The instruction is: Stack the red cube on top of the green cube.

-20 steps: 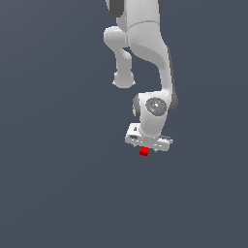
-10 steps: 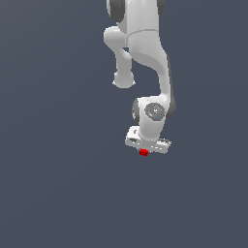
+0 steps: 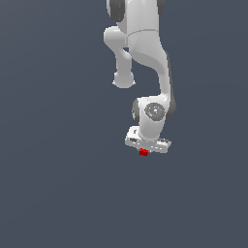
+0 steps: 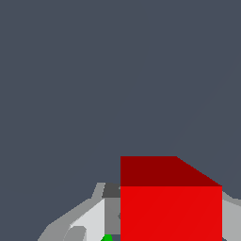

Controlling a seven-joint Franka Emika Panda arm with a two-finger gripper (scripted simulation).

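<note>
Counter point(image 3: 53, 184): plain dark grey surface filling both views. Arm point(image 3: 145, 53): white, reaching down from the upper edge of the exterior view, wrist bent toward the counter. Hand point(image 3: 144, 150): pointed downward, fingers point(image 4: 89, 219) pinching the red cube point(image 3: 144, 152), which sits between them at the hand's tip. Red cube in the wrist view point(image 4: 170, 207): large, close to the camera. Green cube point(image 4: 107, 238): only a small sliver visible, just beside the red cube's lower edge, beyond the finger.
</note>
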